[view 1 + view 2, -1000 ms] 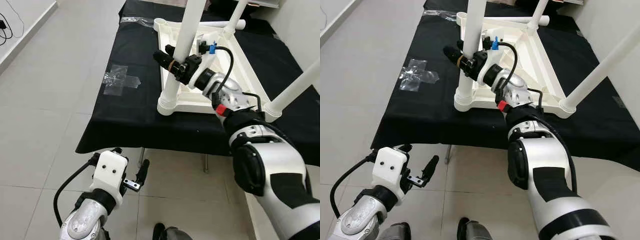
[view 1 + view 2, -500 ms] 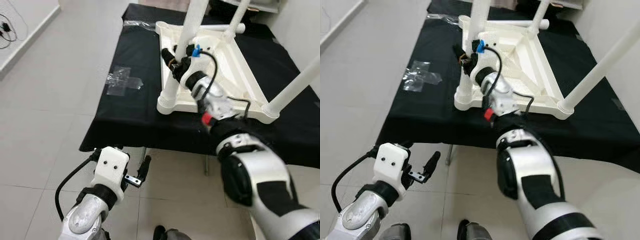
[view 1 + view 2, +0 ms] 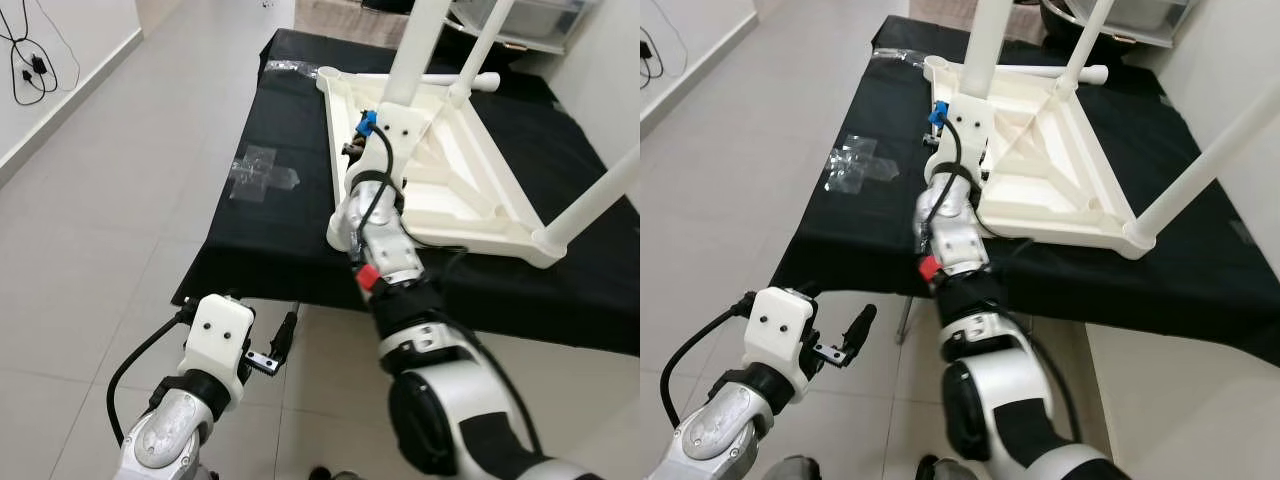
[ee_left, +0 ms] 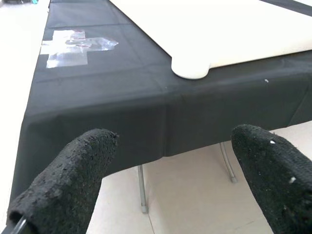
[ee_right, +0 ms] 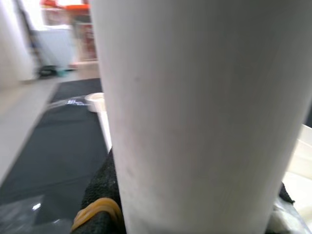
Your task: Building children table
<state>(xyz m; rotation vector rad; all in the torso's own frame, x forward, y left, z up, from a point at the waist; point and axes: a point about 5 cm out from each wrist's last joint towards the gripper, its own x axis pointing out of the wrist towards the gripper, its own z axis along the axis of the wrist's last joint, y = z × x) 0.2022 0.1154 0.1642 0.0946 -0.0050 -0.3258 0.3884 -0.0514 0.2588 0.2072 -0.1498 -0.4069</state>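
Note:
A white children's table point(image 3: 470, 170) lies upside down on a black-covered work table point(image 3: 270, 230), with its legs pointing up. My right gripper point(image 3: 362, 142) is shut on the near-left leg point(image 3: 415, 45), low down by its socket. In the right wrist view that leg point(image 5: 195, 112) stands between black fingers point(image 5: 100, 204). An empty leg socket point(image 3: 328, 73) shows at the far-left corner. A loose white leg point(image 3: 455, 78) lies behind it. My left gripper point(image 4: 170, 165) hangs open just off the work table's near edge, a little higher than its top, holding nothing.
Clear tape is stuck on the black cloth left of the white table, and more clear tape at the far-left corner. Grey tiled floor point(image 3: 100, 200) spreads to the left. The work table's metal legs point(image 4: 141, 190) stand beneath its near edge.
The whole picture has shifted, so the camera moved. My right gripper stays on the near-left leg, with its forearm now pointing straight away from me. The left gripper hangs as before.

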